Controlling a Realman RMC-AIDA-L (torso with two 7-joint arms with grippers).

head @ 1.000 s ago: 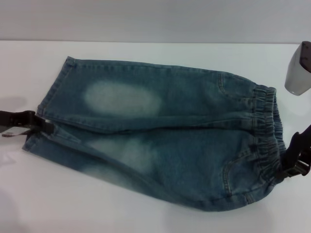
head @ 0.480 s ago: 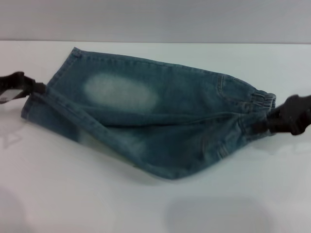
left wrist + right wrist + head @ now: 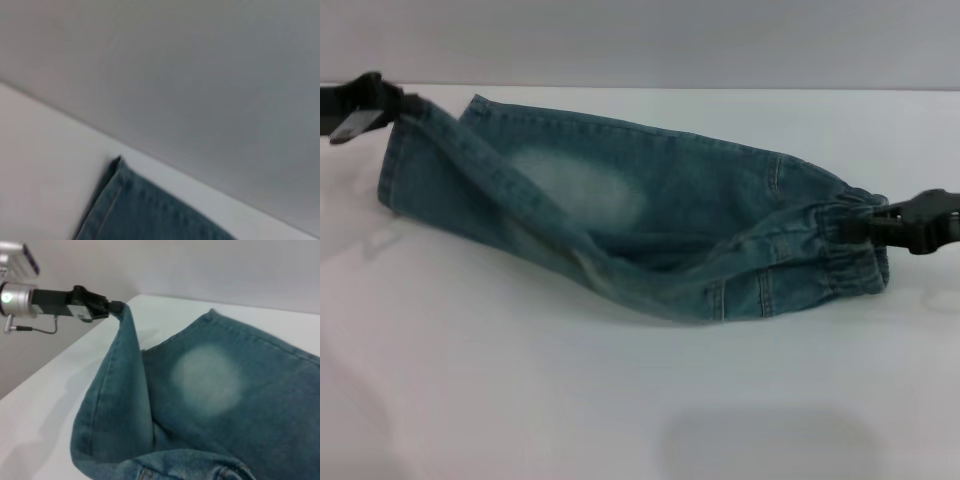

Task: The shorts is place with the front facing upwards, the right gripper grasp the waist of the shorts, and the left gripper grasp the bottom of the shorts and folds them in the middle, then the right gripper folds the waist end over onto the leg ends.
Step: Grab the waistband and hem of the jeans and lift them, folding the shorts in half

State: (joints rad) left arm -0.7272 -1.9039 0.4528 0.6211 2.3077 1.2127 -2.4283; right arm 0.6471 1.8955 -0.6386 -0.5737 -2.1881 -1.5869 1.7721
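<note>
Head view: the shorts (image 3: 650, 230) lie across the white table (image 3: 620, 400), stretched lengthwise between the two grippers, with the near half lifted off the surface and hanging as a sagging fold. A pale oval patch (image 3: 585, 190) shows on the far leg, which lies flat. The left gripper (image 3: 415, 103) is at the far left, raised above the table, its black fingers pinched together on the bottom of the shorts (image 3: 410, 150), so that the hem rises to a peak at the fingertips. A small pale label sits on this gripper's body; no writing on it can be read. The right gripper (image 3: 875, 222) is at the right edge, also raised, reaching in level, its jaws pressed onto the gathered elastic waistband (image 3: 840, 245), which bunches at the grip. Stitched pocket seams show just beside the waistband.

Left wrist view: only one hemmed corner of the shorts (image 3: 145, 210) with tan stitching is seen, lying on the table (image 3: 40, 165) before a grey wall (image 3: 200, 75). The gripper's own fingers are out of frame.

Right wrist view: the left gripper (image 3: 119, 306) appears far off, held level, silver wrist with a green light, fingers clamped on the lifted hem. From that point the denim (image 3: 120, 405) drops in a steep ridge to the table (image 3: 45, 405). The faded patch (image 3: 207, 380) faces up on the flat leg beside it
</note>
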